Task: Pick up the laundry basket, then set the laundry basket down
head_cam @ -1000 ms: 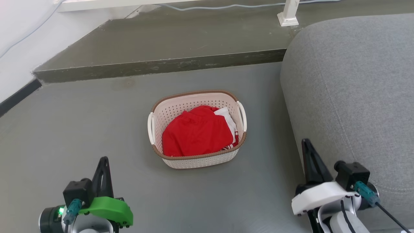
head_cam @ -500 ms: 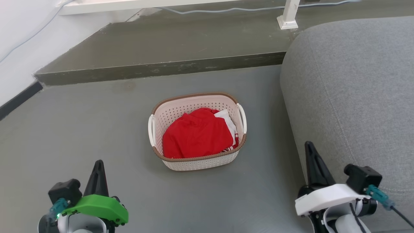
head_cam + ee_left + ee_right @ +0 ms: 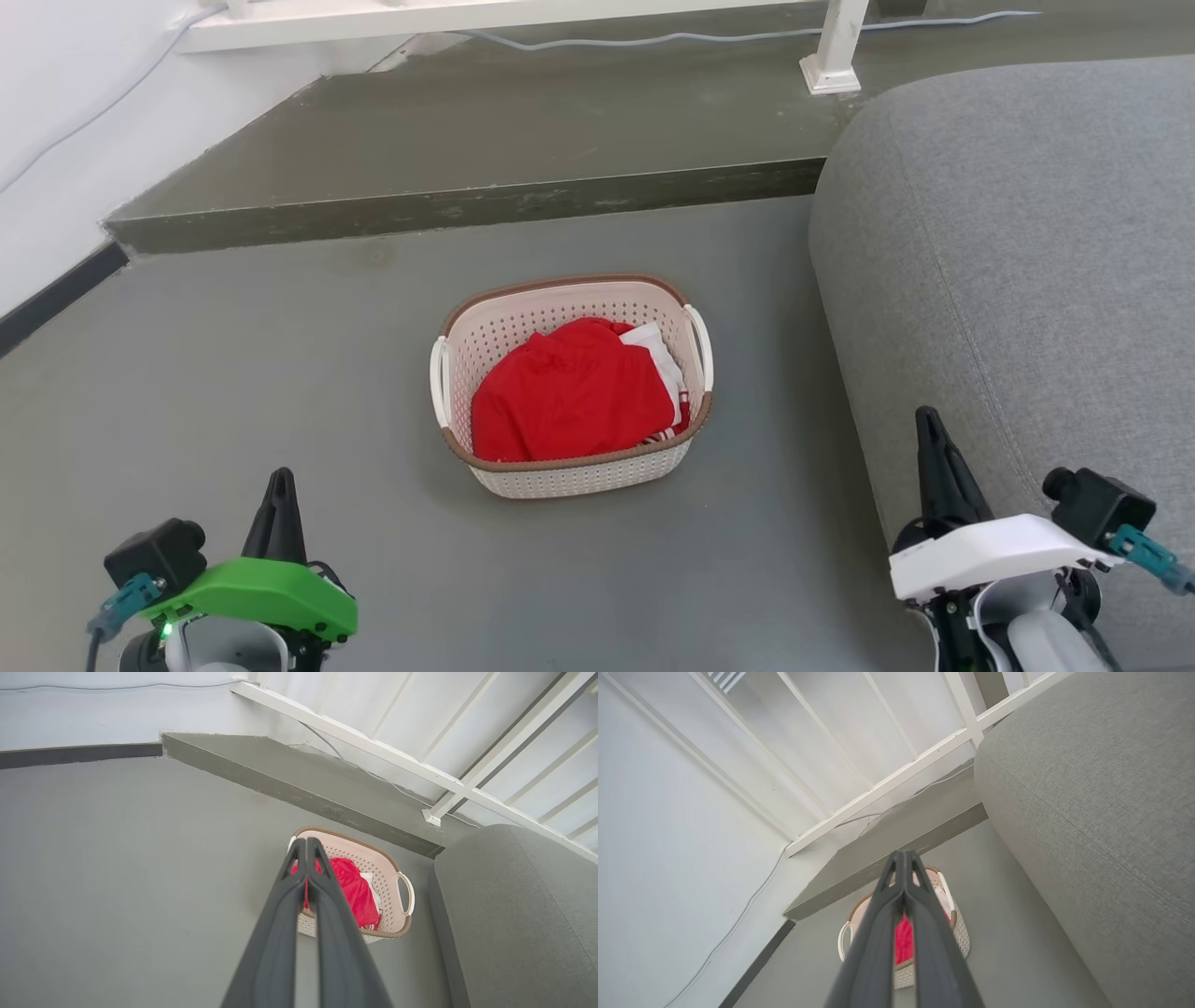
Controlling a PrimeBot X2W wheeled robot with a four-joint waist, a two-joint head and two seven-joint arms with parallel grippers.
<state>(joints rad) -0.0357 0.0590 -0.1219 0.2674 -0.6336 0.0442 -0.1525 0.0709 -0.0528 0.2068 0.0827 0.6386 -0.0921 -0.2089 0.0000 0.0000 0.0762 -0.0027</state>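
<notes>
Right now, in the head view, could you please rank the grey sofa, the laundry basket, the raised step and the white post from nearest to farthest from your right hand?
1. Grey sofa, right beside the right hand.
2. Laundry basket, ahead and to its left.
3. Raised step, beyond the basket.
4. White post, standing on the step, farthest back.

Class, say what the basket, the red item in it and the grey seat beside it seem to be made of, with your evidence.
Basket: likely moulded plastic, matte cream, with regular punched holes; its brown rim looks woven, maybe moulded too. Red item: soft fabric, creased and folded. Grey seat: upholstery cloth, fine weave and stitched seam.
</notes>
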